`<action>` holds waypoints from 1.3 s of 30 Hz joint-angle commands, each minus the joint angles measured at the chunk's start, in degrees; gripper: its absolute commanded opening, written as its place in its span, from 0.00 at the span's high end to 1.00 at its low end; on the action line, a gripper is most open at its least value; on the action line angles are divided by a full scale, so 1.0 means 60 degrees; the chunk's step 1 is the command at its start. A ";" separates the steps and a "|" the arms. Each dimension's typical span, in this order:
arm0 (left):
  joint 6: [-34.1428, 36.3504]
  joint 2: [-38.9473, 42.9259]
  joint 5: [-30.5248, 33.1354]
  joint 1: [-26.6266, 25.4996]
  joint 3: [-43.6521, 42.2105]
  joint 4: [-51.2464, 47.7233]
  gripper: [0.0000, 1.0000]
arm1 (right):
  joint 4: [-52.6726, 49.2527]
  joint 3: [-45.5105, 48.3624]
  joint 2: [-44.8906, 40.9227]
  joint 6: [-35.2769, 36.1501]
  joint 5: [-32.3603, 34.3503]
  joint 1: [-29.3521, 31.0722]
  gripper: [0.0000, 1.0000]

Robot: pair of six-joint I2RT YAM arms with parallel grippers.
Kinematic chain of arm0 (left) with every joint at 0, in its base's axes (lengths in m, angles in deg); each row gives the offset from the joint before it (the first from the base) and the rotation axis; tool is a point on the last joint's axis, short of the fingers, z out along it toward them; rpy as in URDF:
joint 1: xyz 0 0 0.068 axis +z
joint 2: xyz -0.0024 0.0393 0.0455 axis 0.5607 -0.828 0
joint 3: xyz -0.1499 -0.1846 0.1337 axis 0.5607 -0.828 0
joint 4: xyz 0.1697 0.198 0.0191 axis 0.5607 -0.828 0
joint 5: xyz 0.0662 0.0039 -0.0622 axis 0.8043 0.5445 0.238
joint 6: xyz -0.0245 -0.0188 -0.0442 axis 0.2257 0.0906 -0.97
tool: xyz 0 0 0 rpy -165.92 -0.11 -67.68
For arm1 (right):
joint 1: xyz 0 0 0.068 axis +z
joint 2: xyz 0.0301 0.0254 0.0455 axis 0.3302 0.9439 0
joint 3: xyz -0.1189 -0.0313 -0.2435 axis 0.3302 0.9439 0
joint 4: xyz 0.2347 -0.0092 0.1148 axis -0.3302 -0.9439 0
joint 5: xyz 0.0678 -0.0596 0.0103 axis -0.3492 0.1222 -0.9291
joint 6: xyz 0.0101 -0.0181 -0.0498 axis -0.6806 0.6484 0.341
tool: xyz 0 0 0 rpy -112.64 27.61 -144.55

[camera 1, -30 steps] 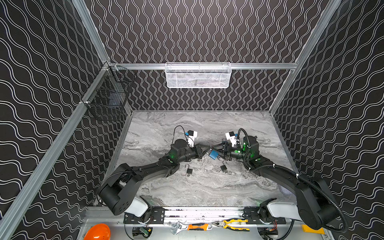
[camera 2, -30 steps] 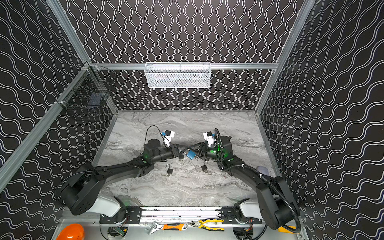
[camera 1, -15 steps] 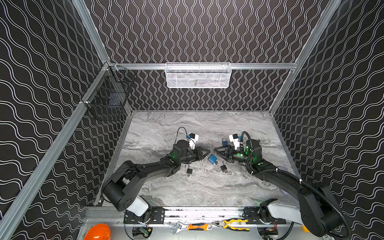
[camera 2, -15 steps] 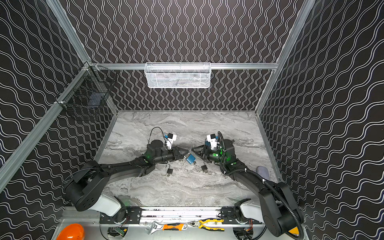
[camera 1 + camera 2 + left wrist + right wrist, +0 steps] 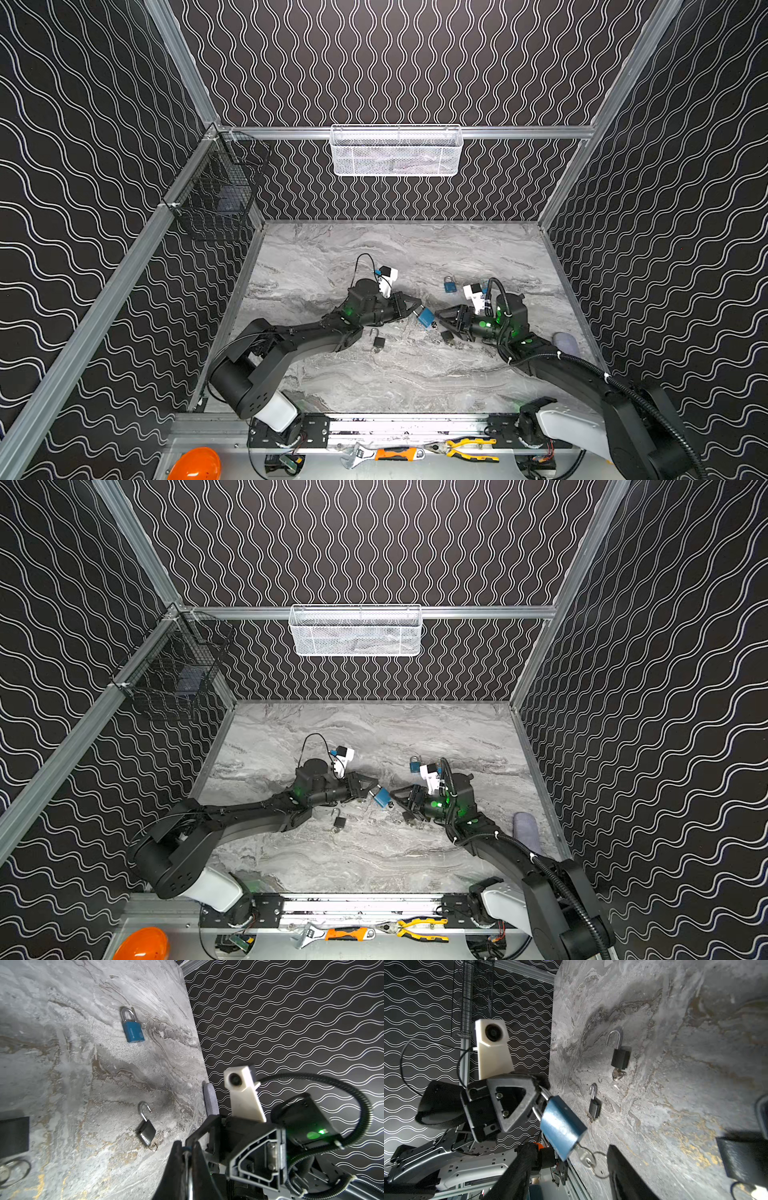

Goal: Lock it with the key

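My left gripper (image 5: 415, 309) (image 5: 371, 791) is shut on the silver shackle of a blue padlock (image 5: 425, 316) (image 5: 381, 798) (image 5: 562, 1124) and holds it tilted well above the table. In the left wrist view the left gripper (image 5: 186, 1146) shows only a strip of shackle between its closed fingers. A key (image 5: 584, 1156) with a wire ring sticks out of the padlock's bottom. My right gripper (image 5: 439, 319) (image 5: 397, 799) (image 5: 571, 1153) faces it, open. Its fingers stand on either side of the key and do not touch it.
A second blue padlock (image 5: 449, 284) (image 5: 133, 1030) lies shut farther back. Black padlocks with open shackles (image 5: 378, 341) (image 5: 620, 1057) (image 5: 595, 1105) (image 5: 146, 1130) lie on the marble table (image 5: 374, 386). A grey roll (image 5: 565, 343) rests by the right wall. Baskets hang on the back and left walls.
The grippers met over the padlock a second ago; the right arm has since backed off to the right and lower, its jaws slightly narrower. The left gripper keeps hold of the padlock.
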 commanded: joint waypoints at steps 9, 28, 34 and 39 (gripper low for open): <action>-0.0589 -0.0268 -0.0127 0.0030 0.0004 0.1326 1.00 | 0.2048 0.0777 -0.0055 -0.1087 -0.0373 -0.0002 0.40; -0.1072 -0.0264 -0.0090 -0.0008 -0.0005 0.1758 1.00 | 0.4693 0.0450 0.1504 -0.2089 -0.0698 0.0170 0.41; -0.1096 -0.0340 -0.0076 -0.0026 -0.0007 0.1851 1.00 | 0.4944 0.0269 0.1712 -0.2206 -0.0712 0.0232 0.48; -0.1283 -0.0498 -0.0119 -0.0027 -0.0030 0.2206 1.00 | 0.5173 0.0254 0.1849 -0.2310 -0.0811 0.0283 0.52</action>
